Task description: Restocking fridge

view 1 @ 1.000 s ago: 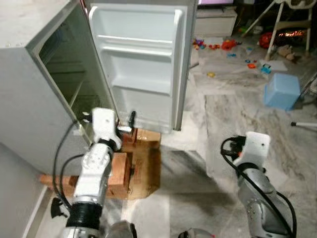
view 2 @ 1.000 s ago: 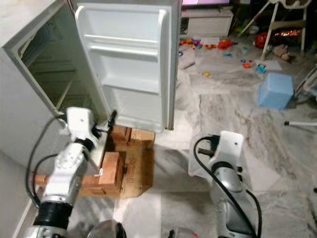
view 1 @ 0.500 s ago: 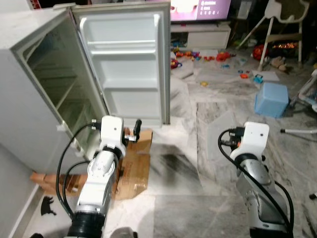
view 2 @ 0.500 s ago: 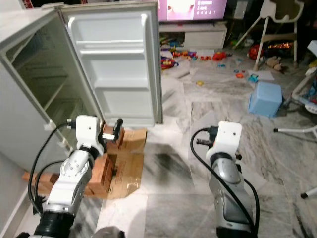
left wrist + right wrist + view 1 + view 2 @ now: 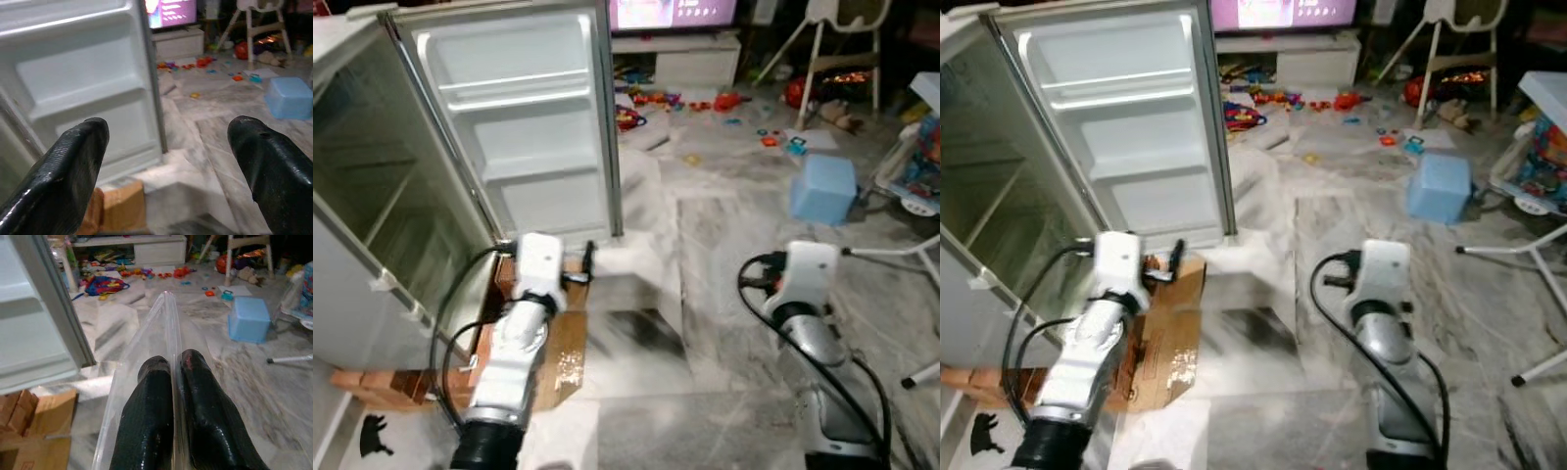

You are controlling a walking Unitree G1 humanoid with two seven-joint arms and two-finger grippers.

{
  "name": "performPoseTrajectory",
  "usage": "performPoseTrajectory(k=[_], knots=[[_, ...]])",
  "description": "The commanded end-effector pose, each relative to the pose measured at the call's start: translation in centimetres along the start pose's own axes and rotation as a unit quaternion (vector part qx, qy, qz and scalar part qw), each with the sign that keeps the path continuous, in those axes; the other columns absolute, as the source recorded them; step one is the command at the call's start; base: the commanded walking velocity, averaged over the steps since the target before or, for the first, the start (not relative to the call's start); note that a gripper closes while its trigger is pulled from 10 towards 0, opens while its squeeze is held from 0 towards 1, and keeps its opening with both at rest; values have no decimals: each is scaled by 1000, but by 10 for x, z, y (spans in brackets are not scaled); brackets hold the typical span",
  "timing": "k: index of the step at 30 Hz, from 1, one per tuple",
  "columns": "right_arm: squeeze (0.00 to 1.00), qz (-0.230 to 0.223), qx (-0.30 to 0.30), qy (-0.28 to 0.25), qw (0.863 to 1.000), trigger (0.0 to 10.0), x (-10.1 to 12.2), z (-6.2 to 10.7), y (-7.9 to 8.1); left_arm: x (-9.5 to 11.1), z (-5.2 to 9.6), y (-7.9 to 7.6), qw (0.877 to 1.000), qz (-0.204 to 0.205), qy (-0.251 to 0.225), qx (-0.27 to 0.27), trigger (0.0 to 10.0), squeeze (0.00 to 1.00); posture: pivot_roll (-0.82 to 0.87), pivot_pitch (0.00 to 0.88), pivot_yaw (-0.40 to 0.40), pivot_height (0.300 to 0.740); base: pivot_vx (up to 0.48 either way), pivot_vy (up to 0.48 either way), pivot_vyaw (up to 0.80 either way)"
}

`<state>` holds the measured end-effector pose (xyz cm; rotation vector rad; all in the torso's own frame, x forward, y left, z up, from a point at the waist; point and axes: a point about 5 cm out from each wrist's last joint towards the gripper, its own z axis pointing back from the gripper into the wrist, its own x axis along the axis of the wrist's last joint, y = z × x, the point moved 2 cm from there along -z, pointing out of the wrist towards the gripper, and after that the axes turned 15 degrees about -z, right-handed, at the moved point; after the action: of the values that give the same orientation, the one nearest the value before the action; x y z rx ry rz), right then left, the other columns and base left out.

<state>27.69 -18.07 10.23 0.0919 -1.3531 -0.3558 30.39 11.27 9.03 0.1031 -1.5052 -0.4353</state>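
Fridge (image 5: 372, 196) open, door shelves (image 5: 524, 98) bare

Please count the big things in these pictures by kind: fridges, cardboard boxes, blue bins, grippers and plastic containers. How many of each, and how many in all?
Fridge, door open: 1
Cardboard box: 1
Blue bin: 1
Grippers: 2, the left gripper open, the right gripper shut on a plastic container
Clear plastic container: 1
Total: 6

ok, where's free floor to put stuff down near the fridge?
Bare marble between the fridge door and the blue box. Crowded: toys by the TV stand, cardboard and wood blocks under the fridge.
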Motion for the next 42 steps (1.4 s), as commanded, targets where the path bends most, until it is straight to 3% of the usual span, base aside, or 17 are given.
performPoseTrajectory(k=[1,10,29,42], knots=[[0,-6,22,-4,1000,10000,2,-2,12,-2,1,12,1000,-12,5,18,10000,0,5,0,20,740,472,0,0],[0,3,39,-11,999,10000,5,0,15,0,-2,12,1000,-14,8,23,10000,0,0,0,28,740,471,0,45],[0,-2,40,-13,999,10000,5,-1,17,2,-4,10,999,-18,7,31,10000,0,2,0,30,740,469,0,772],[0,-13,48,-7,999,10000,4,-5,19,-1,-5,2,999,13,32,37,10000,0,4,0,20,740,78,-431,180]])
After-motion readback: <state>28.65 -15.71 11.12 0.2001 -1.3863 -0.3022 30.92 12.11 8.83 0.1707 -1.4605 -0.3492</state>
